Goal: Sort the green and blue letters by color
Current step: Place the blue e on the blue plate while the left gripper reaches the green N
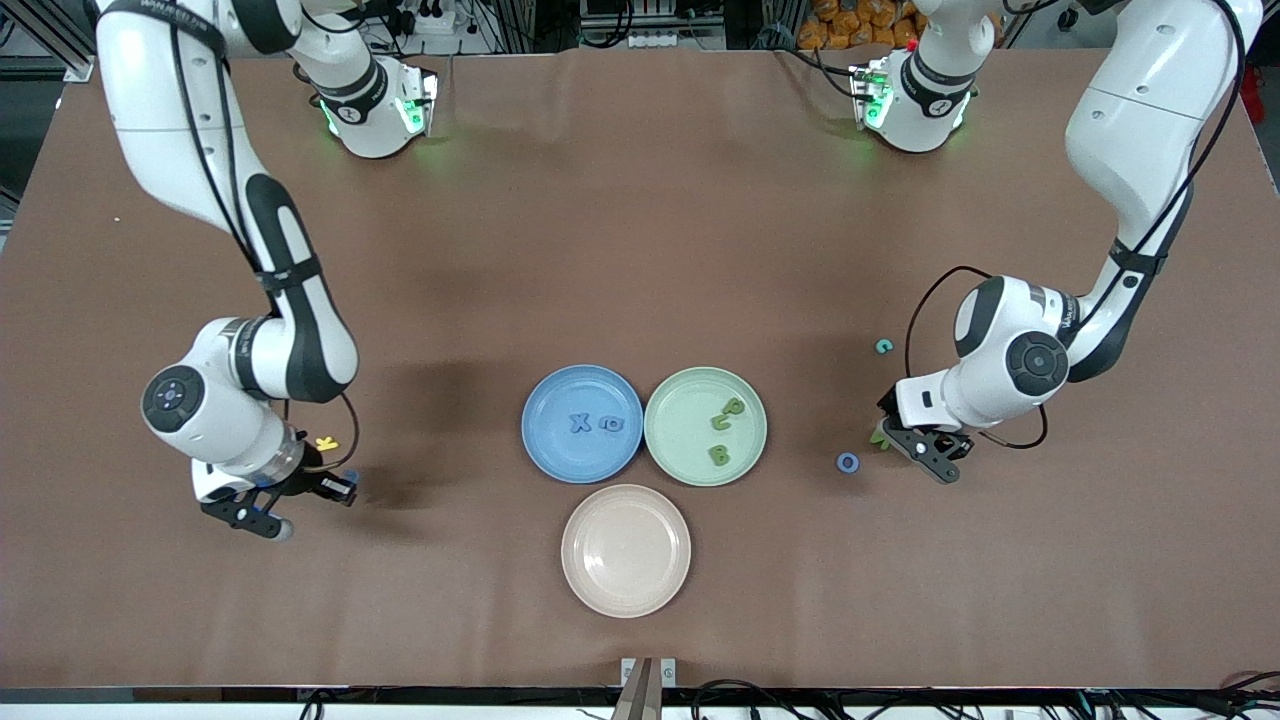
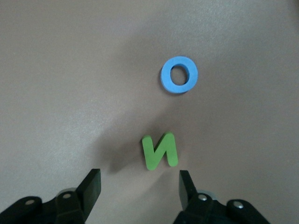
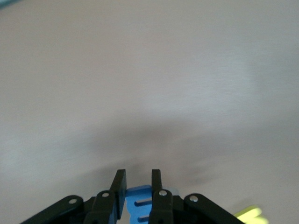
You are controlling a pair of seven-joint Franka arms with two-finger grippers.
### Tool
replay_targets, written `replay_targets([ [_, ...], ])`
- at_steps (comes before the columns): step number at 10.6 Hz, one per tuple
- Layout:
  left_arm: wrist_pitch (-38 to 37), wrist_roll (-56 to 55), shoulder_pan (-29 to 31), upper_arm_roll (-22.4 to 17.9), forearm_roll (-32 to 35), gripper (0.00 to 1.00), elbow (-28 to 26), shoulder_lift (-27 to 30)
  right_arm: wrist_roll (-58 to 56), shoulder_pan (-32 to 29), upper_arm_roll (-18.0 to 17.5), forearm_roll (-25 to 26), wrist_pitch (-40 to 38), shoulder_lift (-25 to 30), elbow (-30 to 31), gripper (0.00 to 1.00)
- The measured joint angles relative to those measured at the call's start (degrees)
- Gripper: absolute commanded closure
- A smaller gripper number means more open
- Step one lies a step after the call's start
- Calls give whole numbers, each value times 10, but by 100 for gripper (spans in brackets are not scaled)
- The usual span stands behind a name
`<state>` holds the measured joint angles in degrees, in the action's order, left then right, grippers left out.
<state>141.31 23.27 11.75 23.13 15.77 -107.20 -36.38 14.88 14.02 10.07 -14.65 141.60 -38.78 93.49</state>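
My left gripper (image 2: 138,184) hangs wide open over a chunky green N (image 2: 160,150), near a blue ring-shaped O (image 2: 179,74). My right gripper (image 3: 138,182) pinches a flat blue letter (image 3: 140,205) over the matte brown table (image 1: 640,250).

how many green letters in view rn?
4: three in the green plate, at and; a green N on the table under the left end effector. Others may be hidden.

Robotics lab bench. Two white Franka arms with green-lit bases (image 1: 380,110) are mounted along one edge of a brown-covered tabletop (image 1: 640,230). Aluminium framing, power strips (image 1: 430,18) and loose black cables (image 1: 760,692) run along the tabletop's edges.
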Motion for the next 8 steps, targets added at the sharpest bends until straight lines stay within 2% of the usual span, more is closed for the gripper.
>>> replay_targets([
  [2,0,-16,-1,1,0,32,7,-5,0,52,-3,-5,-7,23,0,74],
  [4,0,-55,-11,3,0,32,8,-7,0,121,-5,-15,-8,31,0,67],
  [6,0,-77,-23,4,0,32,9,-9,0,184,-2,-17,-3,31,0,67],
  [7,0,-78,-24,3,0,32,9,-11,0,212,1,-18,-2,31,-2,62],
  [8,0,-78,-24,2,0,32,9,-13,0,234,3,-18,-1,29,-5,11],
])
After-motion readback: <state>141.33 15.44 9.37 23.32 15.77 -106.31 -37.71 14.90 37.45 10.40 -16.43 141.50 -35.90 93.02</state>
